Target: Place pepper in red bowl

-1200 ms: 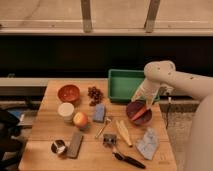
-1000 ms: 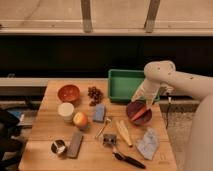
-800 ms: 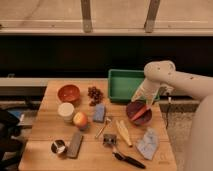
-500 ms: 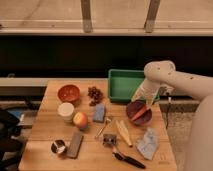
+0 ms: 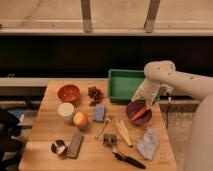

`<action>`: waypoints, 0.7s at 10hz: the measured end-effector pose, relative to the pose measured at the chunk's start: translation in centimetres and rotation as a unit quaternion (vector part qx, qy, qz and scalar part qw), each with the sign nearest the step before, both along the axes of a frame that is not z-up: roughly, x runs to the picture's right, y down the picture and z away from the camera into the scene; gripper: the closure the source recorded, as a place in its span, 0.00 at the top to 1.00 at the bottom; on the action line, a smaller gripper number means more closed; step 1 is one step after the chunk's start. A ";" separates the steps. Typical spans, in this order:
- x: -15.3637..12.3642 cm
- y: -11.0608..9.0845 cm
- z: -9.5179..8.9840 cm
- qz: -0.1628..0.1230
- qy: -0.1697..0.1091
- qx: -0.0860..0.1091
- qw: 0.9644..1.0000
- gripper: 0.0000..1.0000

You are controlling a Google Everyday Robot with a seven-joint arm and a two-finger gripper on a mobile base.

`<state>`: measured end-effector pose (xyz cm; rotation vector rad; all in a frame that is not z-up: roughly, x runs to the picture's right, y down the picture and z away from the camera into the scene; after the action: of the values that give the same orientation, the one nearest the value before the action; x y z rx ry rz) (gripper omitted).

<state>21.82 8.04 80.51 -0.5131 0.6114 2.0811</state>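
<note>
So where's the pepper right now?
In the camera view the pepper is on the right of the table, at the dark maroon bowl just in front of the green tray, with the tool directly above it.

On my desk I count two bowls, one red bowl and one maroon bowl; one pepper; one apple; one green tray; one bunch of grapes; one blue sponge; my one pincer hangs just over the maroon bowl.

the one camera is looking steeply down over the whole surface toward the window wall; the end effector is hanging at right.
</note>
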 end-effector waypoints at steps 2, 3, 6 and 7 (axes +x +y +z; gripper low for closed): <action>0.0 0.0 0.0 0.000 0.000 0.000 1.000 0.63; 0.0 0.0 0.0 0.000 0.000 0.000 1.000 0.63; -0.1 0.1 0.1 -0.003 0.001 0.002 1.000 0.63; -0.1 0.1 0.1 -0.002 0.001 0.002 1.000 0.63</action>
<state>21.75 8.15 80.63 -0.5069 0.6081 2.0800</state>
